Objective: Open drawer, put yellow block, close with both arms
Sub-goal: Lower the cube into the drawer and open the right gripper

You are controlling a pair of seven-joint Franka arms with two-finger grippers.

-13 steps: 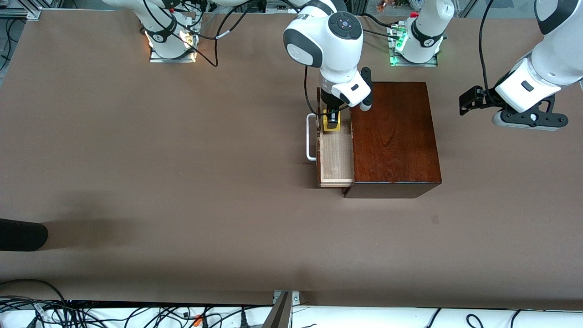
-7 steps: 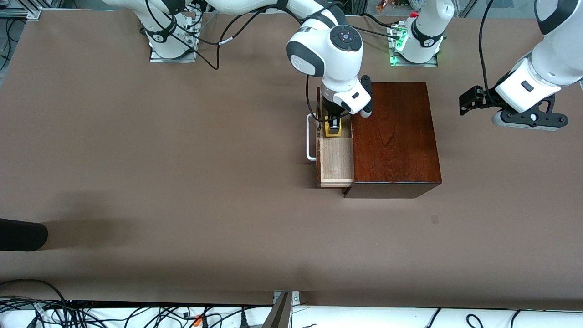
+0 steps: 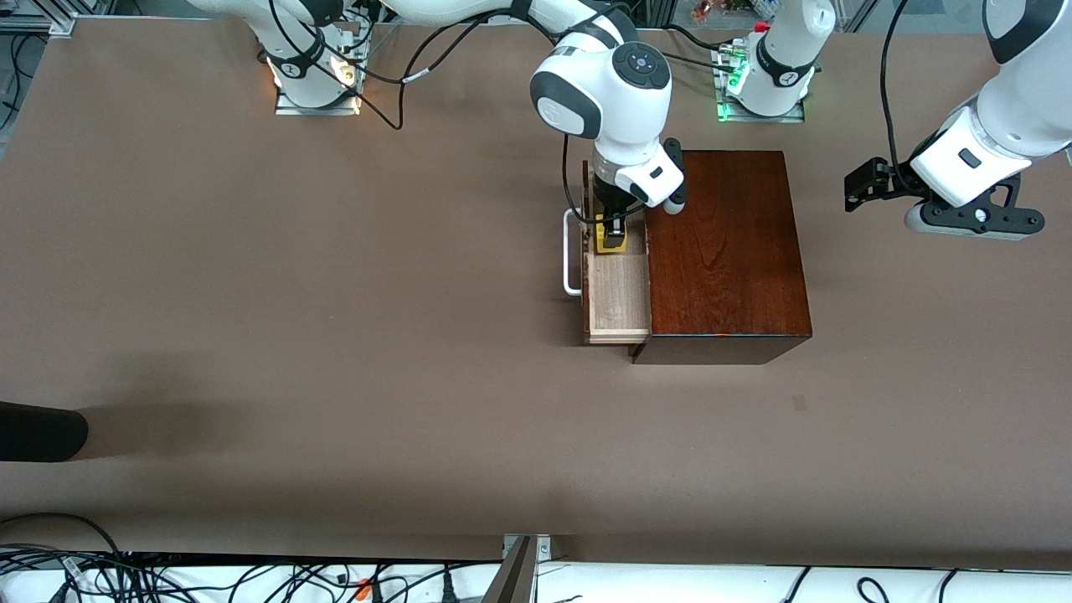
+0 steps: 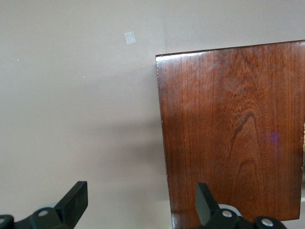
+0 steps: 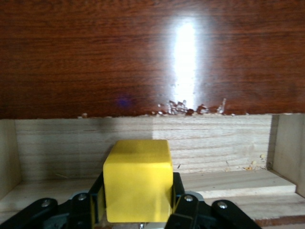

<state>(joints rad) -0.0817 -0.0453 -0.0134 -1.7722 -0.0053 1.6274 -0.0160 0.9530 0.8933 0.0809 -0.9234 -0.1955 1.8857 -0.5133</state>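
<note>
Right gripper [image 3: 610, 229] has dropped a bit lower into the open drawer [image 3: 618, 293], still clamped on the yellow block [image 5: 138, 179], so letting go looks like the next step. Left gripper [image 4: 140, 210] waits spread wide over the table [image 3: 335, 293] beside the box [image 3: 724, 251].

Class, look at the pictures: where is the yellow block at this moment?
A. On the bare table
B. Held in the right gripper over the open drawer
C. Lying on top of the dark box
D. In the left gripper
B: the right gripper is shut on the yellow block over the open drawer.
</note>
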